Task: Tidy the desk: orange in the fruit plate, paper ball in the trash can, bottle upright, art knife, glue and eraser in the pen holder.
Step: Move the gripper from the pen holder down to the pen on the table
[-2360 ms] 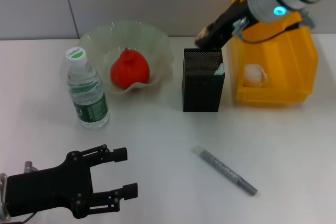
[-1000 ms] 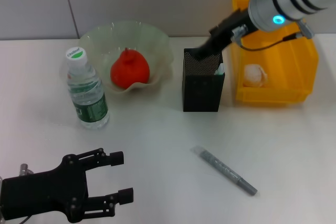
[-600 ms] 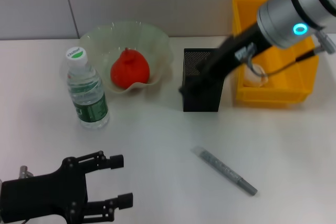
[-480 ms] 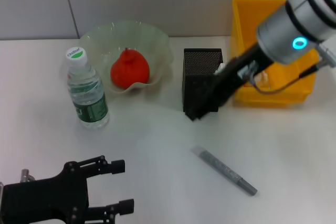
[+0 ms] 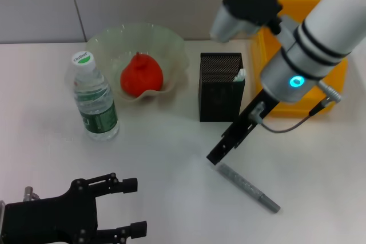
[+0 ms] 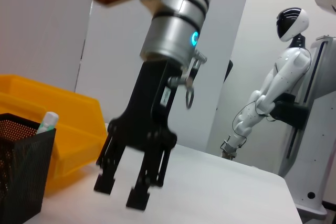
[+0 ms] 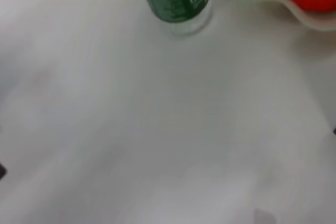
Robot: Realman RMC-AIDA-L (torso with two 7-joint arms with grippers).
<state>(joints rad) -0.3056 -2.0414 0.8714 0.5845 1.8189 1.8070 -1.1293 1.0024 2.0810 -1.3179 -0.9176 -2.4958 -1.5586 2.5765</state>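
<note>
Two arms showed in the head view, and only the right one had changed much: half a second before, the right gripper [image 5: 216, 157] had been against the lower front corner of the pen holder [image 5: 221, 87], and now it hung lower in the frame, below and clear of the holder, its tip just above the upper end of the art knife [image 5: 247, 186]. In the left wrist view that same gripper [image 6: 122, 191] appeared with its two fingers parted and nothing between them. The knife had not moved; it lay flat on the white desk [image 5: 171, 158] in the lower centre-right of the head view, its long axis running diagonally from upper left to lower right, the paler end toward the gripper and the darker tip pointing to the lower right corner. The left gripper [image 5: 132, 206] sat in the lower left corner, spread wide and empty, a shade lower than before. The bottle [image 5: 94, 98] stood upright at left, the orange [image 5: 141, 75] lay in the fruit plate [image 5: 114, 41] at upper centre-left, and a white stick [image 5: 239, 75] poked from the pen holder. The yellow bin [image 5: 331, 78] at upper right was mostly covered by the right arm, so its contents could not be seen.
</note>
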